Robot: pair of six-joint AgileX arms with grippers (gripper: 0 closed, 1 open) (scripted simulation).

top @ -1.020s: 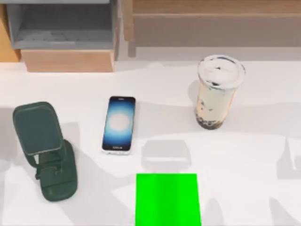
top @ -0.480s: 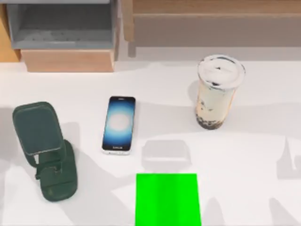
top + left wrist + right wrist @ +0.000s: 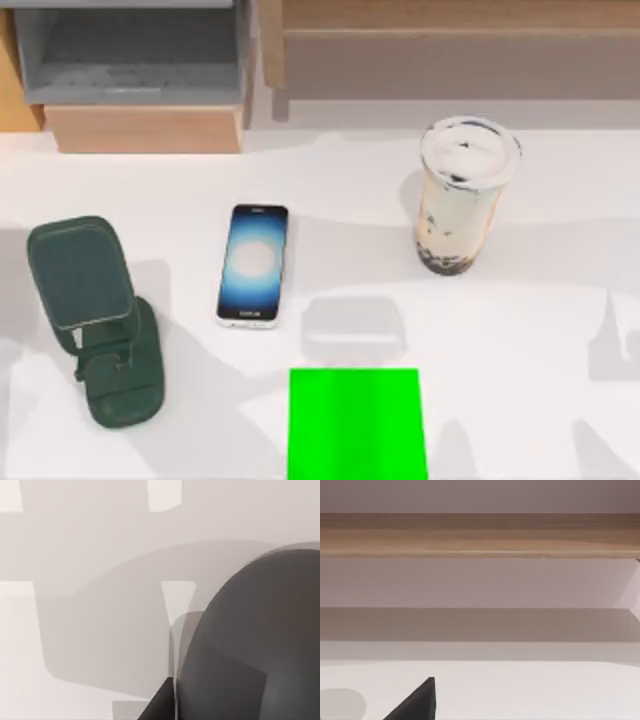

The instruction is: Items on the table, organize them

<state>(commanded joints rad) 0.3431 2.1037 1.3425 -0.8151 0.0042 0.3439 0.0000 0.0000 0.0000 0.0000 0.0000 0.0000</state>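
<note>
Top view shows a dark green stand (image 3: 95, 315) at the left of the white worktop (image 3: 560, 300), a bright green rectangle (image 3: 357, 425) at the near edge and a grey open box (image 3: 135, 60) at far left. Between them the smartphone (image 3: 253, 265) lies flat, screen glowing blue-white, nothing touching it. The milk-tea cup (image 3: 462, 195) stands upright at far right, lidded, with dark pearls at its bottom. Left wrist view has a dark grey rounded body (image 3: 255, 645) close by. Only a dark tip shows of the left gripper (image 3: 160, 705) and the right gripper (image 3: 417, 702); open or closed, I cannot tell
</note>
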